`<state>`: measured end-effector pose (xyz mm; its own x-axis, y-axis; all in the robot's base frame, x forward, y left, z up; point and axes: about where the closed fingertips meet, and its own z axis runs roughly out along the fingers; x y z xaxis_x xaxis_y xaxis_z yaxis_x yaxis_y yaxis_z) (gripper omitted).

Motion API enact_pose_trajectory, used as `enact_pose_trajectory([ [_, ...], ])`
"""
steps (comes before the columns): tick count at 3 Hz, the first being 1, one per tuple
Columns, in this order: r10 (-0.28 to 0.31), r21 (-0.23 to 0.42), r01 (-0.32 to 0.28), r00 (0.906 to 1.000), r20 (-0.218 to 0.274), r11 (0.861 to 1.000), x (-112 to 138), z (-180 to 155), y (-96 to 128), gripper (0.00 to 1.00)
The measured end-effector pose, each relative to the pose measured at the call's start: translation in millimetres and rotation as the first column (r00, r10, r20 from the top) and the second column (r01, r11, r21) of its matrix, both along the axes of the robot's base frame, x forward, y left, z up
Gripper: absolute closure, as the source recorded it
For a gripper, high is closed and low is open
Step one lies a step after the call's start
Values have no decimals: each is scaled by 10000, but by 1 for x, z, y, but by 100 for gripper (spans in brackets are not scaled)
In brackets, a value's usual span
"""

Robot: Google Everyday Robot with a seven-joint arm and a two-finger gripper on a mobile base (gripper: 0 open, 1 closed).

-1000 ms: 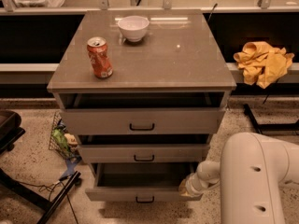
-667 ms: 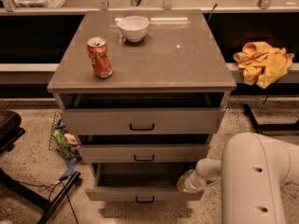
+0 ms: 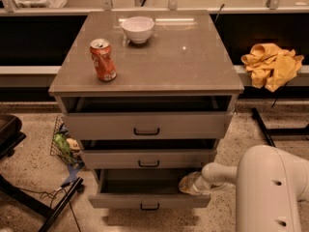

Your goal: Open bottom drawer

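Note:
The bottom drawer (image 3: 147, 200) is the lowest of three grey-beige drawers, with a small black bar handle (image 3: 149, 207). It stands pulled out the farthest, its dark inside showing. My white arm (image 3: 270, 187) reaches in from the lower right. My gripper (image 3: 187, 183) sits at the drawer's right end, just over its open top edge. The middle drawer (image 3: 147, 159) and top drawer (image 3: 147, 125) stand slightly out too.
On the cabinet top (image 3: 193, 62) stand a red soda can (image 3: 103, 60) and a white bowl (image 3: 138, 29). A yellow cloth (image 3: 271, 65) lies on a ledge at right. Litter in a wire basket (image 3: 63, 145) and a black chair base (image 3: 29, 197) are at left.
My gripper has shifted left and up a little along the bottom drawer's right end, my forearm right and down. The drawers look much the same.

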<state>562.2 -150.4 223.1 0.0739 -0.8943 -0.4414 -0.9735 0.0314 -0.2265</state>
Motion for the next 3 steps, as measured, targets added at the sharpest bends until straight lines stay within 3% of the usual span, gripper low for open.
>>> enact_pose_trajectory([
  [2,-29,144,29,10000,38,9999,5,-13,6,100],
  [3,-45,614,47,10000,-38,9981,11,-43,18,100],
])
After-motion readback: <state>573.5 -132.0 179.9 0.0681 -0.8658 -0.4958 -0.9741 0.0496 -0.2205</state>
